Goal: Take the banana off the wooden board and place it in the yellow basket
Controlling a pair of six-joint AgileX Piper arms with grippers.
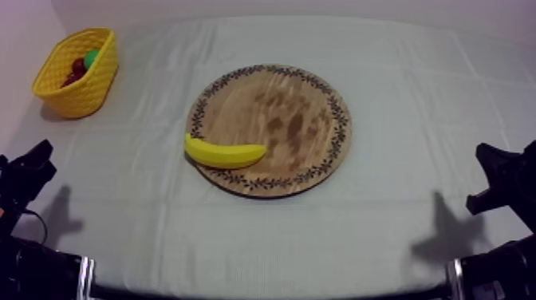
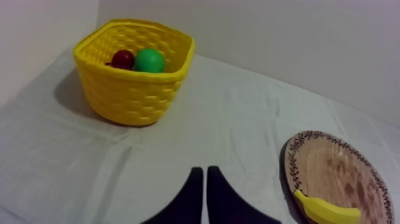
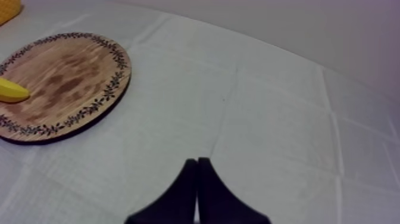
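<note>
Top view: the banana lies on the wooden board at its 8 o'clock rim. The yellow basket sits at 10 o'clock on the counter, holding a small red fruit and a green fruit.

Left wrist view: the left fingers lie closed together, empty, well short of the basket.

Right wrist view: the right fingers are pressed together on nothing, well to the right of the board.

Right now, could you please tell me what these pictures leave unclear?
Left wrist view: the wall of the yellow basket hides the lower parts of the small red fruit and a green round thing.
Right wrist view: the picture's edge cuts off most of the banana.
</note>
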